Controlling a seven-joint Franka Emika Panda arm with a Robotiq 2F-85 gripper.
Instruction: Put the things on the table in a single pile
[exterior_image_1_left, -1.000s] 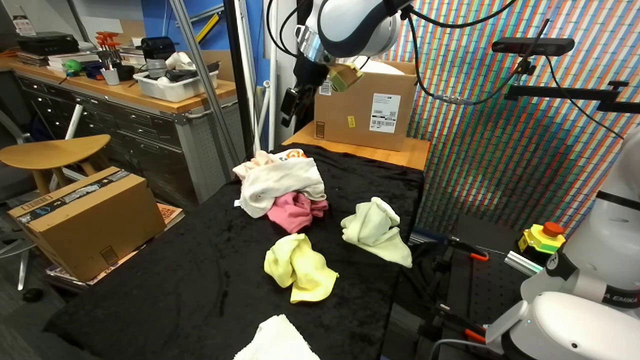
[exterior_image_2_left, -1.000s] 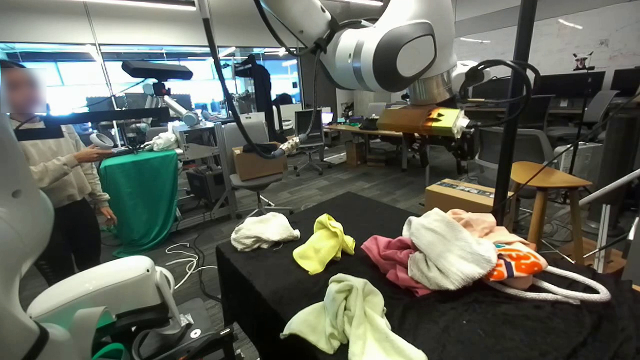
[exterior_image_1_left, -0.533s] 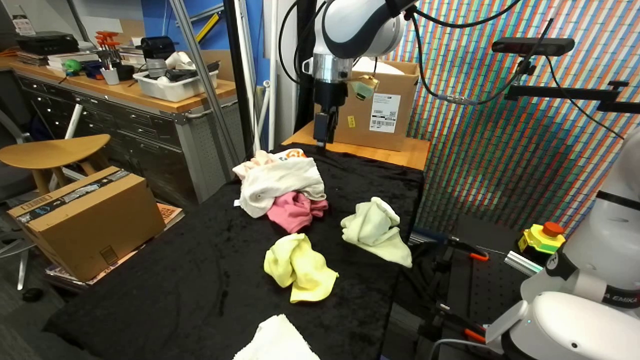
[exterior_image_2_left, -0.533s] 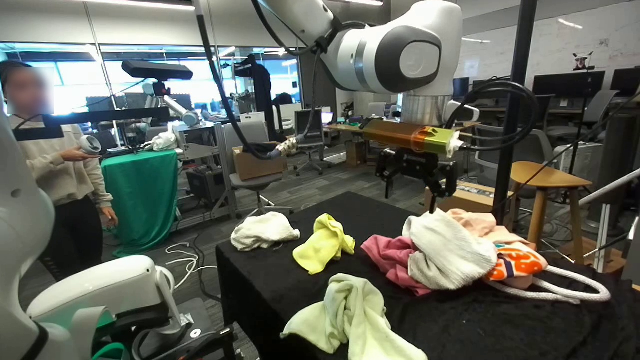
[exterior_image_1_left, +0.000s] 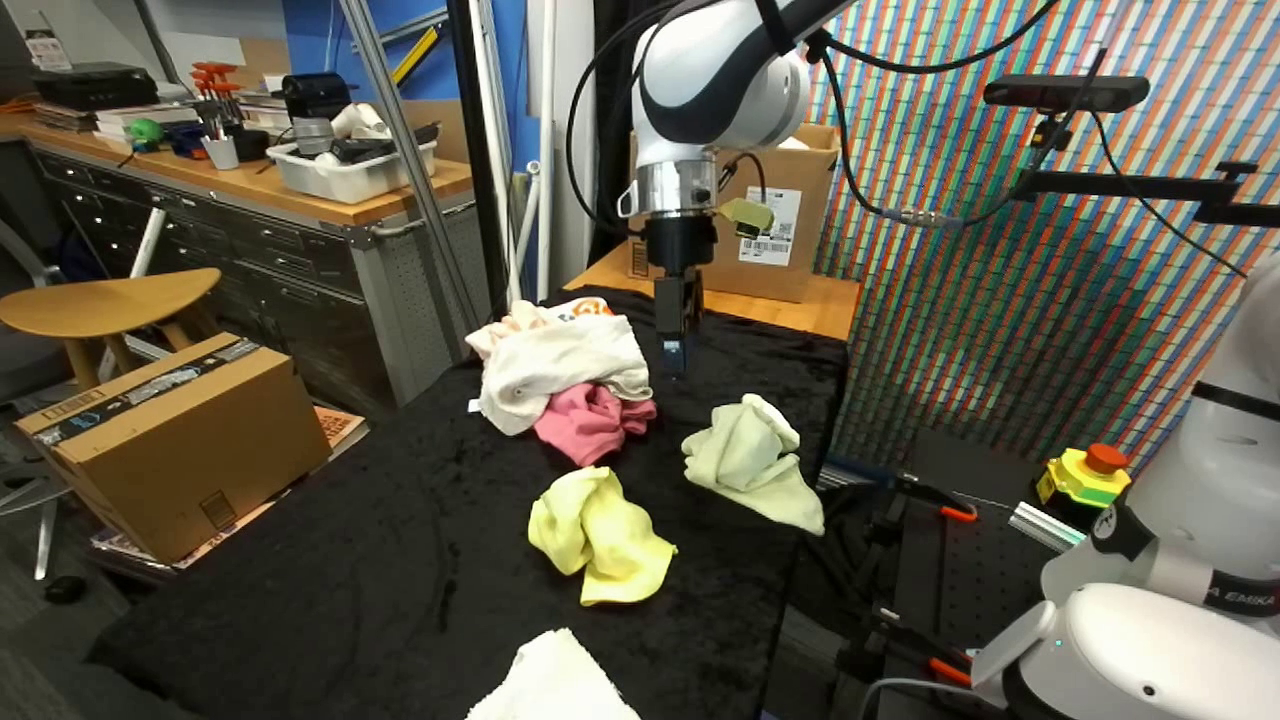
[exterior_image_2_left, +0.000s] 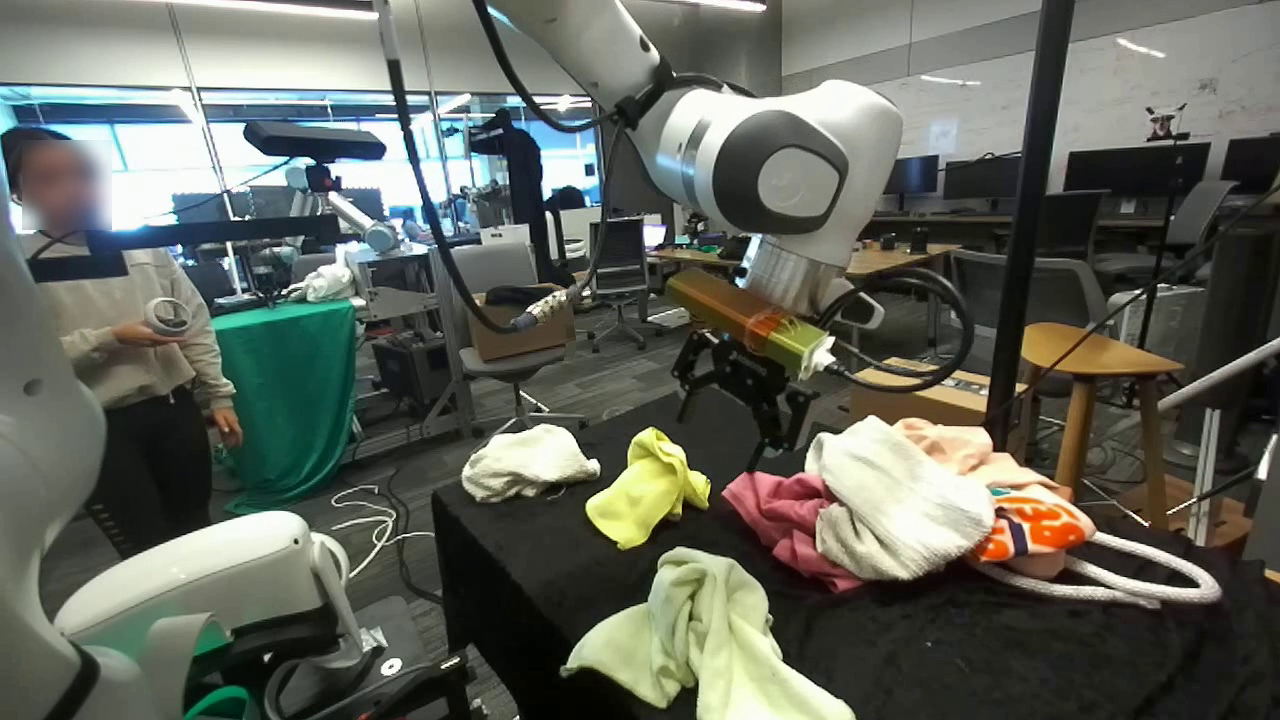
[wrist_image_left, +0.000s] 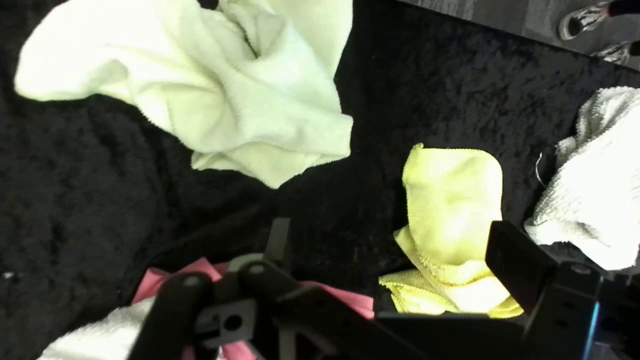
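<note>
A pile on the black-covered table (exterior_image_1_left: 400, 560) holds a pink cloth (exterior_image_1_left: 590, 425), an off-white cloth (exterior_image_2_left: 900, 500) and a peach fabric item with orange print (exterior_image_2_left: 1035, 522). Apart from it lie a yellow cloth (exterior_image_1_left: 600, 540), a pale green cloth (exterior_image_1_left: 750, 462) and a white cloth (exterior_image_2_left: 528, 462), each crumpled. The wrist view also shows the yellow cloth (wrist_image_left: 455, 205), pale green cloth (wrist_image_left: 240, 85) and white cloth (wrist_image_left: 600, 185). My gripper (exterior_image_2_left: 720, 440) is open and empty, above the table beside the pile. In the wrist view the yellow cloth shows between its fingers (wrist_image_left: 397, 245), below them.
A white rope handle (exterior_image_2_left: 1150, 570) sticks out from the pile. A dark upright post (exterior_image_2_left: 1030, 200) stands behind the table. A cardboard box (exterior_image_1_left: 740, 220) sits on a wooden surface at the table's end. A person (exterior_image_2_left: 150, 350) stands farther off with a hand-held controller.
My gripper has come down from high above the table's far end, turned to point downward, and moved off beside the pile. The cloths have not moved.
</note>
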